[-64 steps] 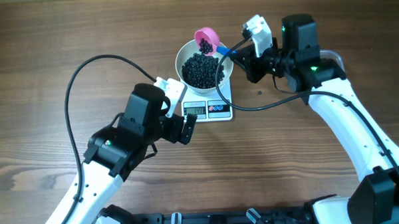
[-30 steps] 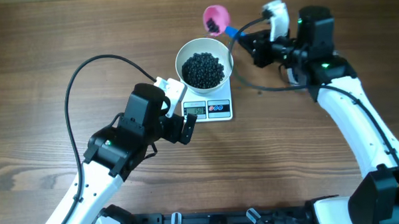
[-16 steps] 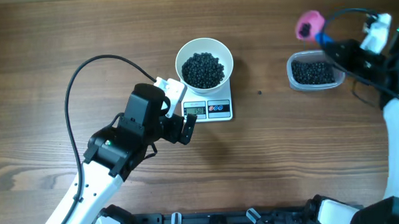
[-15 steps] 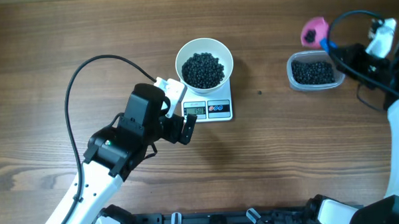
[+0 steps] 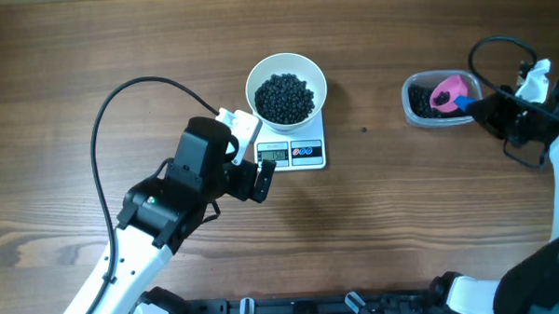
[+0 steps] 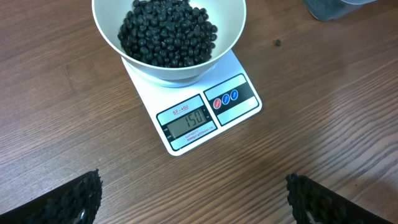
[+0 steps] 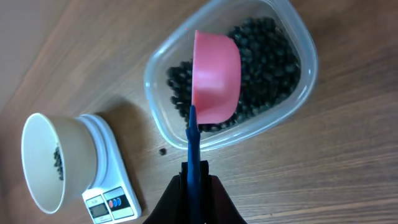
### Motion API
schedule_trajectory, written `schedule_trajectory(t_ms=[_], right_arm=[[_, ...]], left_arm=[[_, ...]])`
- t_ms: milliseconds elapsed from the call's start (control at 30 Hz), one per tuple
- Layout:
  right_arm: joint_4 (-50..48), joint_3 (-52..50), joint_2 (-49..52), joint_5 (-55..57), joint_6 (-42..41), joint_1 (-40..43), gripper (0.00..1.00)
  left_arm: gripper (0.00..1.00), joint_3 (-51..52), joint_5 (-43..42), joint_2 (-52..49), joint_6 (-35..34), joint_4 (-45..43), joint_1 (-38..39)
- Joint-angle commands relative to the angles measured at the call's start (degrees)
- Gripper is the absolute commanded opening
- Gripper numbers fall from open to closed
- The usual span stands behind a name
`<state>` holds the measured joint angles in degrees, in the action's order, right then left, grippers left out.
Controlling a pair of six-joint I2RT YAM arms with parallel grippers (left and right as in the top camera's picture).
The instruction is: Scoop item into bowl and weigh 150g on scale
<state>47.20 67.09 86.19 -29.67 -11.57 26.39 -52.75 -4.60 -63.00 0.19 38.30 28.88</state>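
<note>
beans (image 5: 286,97) sit in bowl (image 5: 318,77) on scale (image 5: 303,154), display reads 150, weighing looks done. right gripper (image 7: 194,180) clamped on scoop (image 7: 214,78) handle, scoop in tub (image 5: 410,111). left gripper (image 6: 194,199) wide open, empty. left to do: drop scoop.

Brown wood-grain table (image 5: 117,41), smooth with low sheen; the bowl (image 6: 229,25) is plain white, smooth, slightly glossy, ceramic or plastic can't tell, and the beads (image 6: 165,34) in it are black with tiny shiny highlights. The scale (image 6: 152,93) is smooth white plastic with a grey display (image 6: 188,119) window and a glossy black button strip (image 6: 233,98); the tub (image 7: 308,59) is clear glossy plastic, the scoop (image 7: 216,78) smooth matt pink plastic on a blue plastic handle (image 7: 194,149). On the left gripper (image 6: 193,202) the pads (image 6: 68,199) are black and rough-grained; arm shells (image 5: 125,265) are glossy white plastic, housings (image 5: 200,155) matt black.
</note>
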Motion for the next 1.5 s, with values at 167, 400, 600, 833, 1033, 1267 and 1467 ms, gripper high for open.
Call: schedule_trajectory(t_ms=[167, 400, 600, 833, 1033, 1267, 1467], right_arm=[[-1.70, -0.48, 7.41, 2.40, -3.43, -0.22, 0.15], [1.88, -0.46, 8.09, 19.58, -3.43, -0.17, 1.00], [8.39, 0.44, 6.60, 28.44, -3.41, -0.17, 1.00], [8.55, 0.85, -11.80, 25.11, -1.88, -0.17, 1.00], [3.04, 0.83, -29.94, -6.51, 12.85, -0.17, 1.00], [14.38, 0.83, -43.76, -6.36, 17.57, -0.17, 1.00], [22.21, 0.83, -46.18, -4.04, 14.14, -0.17, 1.00]], left_arm=[[1.00, 0.15, -0.90, 0.00, 0.90, -0.15, 0.26], [1.00, 0.15, -0.90, 0.00, 0.90, -0.15, 0.24], [1.00, 0.15, -0.90, 0.00, 0.90, -0.15, 0.24], [1.00, 0.15, -0.90, 0.00, 0.92, -0.15, 0.26], [1.00, 0.15, -0.90, 0.00, 0.90, -0.15, 0.26], [1.00, 0.15, -0.90, 0.00, 0.90, -0.15, 0.24], [1.00, 0.15, -0.90, 0.00, 0.92, -0.15, 0.26]])
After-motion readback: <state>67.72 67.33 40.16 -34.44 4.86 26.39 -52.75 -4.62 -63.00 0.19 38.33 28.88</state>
